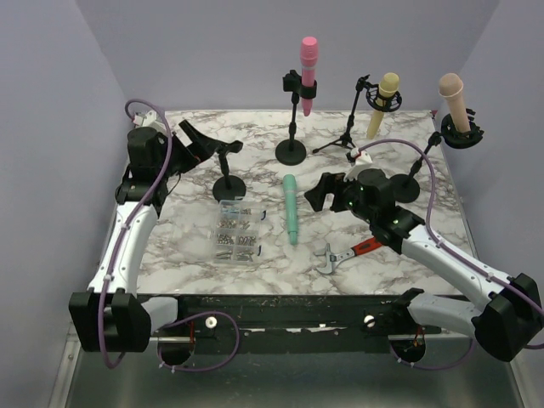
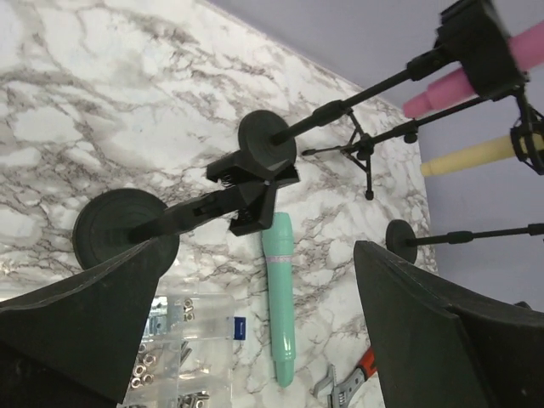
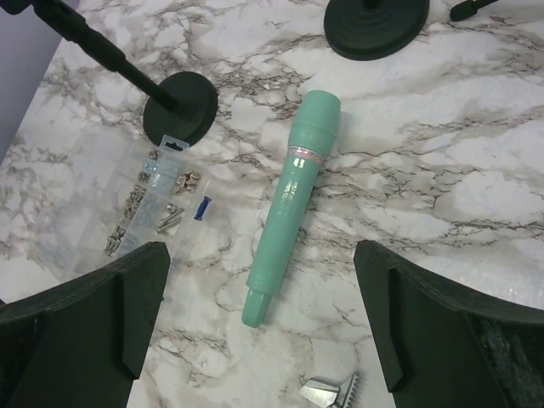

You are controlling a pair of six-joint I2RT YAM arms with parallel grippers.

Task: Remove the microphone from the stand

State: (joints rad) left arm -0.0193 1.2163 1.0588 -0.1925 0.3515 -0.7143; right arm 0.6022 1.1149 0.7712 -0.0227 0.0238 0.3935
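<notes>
- Green microphone (image 1: pixel 291 208) is seen lying flat on the marble table (image 1: pixel 170 251), out of any clip. It lies between the empty stand (image 1: pixel 228 187) on the left and the right gripper (image 1: pixel 327 191).
- Left gripper (image 1: pixel 197 143) is held with its jaws spread wide near the stand's clip (image 2: pixel 246 191), and nothing is grasped.
- Right gripper is likewise spread wide above the microphone, and nothing is held.
- A pale band is noted around the microphone body. The faint marks beside it cannot be read.
- The blue label in the clear screw box (image 1: pixel 236 231) is too small to be read.
- Wrench (image 1: pixel 344 253) is cut off at the near edge of the right wrist view. In the top view its red handle is partly covered by the right arm.
</notes>
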